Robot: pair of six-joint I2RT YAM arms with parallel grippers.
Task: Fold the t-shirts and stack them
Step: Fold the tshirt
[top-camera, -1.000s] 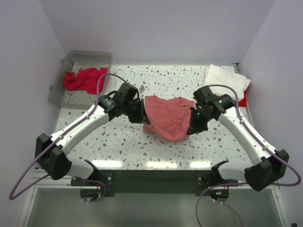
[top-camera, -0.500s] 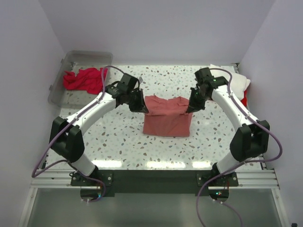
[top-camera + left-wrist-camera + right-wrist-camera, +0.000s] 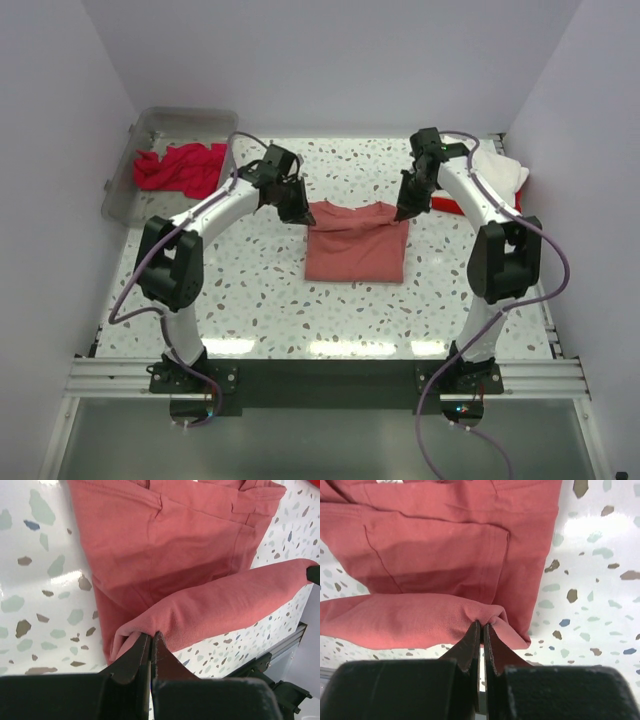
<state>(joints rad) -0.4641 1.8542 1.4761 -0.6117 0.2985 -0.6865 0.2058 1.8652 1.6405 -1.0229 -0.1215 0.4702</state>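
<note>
Your left gripper (image 3: pixel 298 212) at ten o'clock and right gripper (image 3: pixel 402 212) at two each pinch tight on a near-edge corner of the coral-red t-shirt (image 3: pixel 355 255) lying at centre, likely to fold it toward twelve.

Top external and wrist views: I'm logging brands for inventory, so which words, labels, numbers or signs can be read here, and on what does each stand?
No text can be read in any view.
The coral-red shirt is plain, with no print.
A pale sliver at the shirt's top edge in the right wrist view, maybe a neck tag, is cut off and unreadable.
The clear bin and the speckled table carry no legible marks.
</note>
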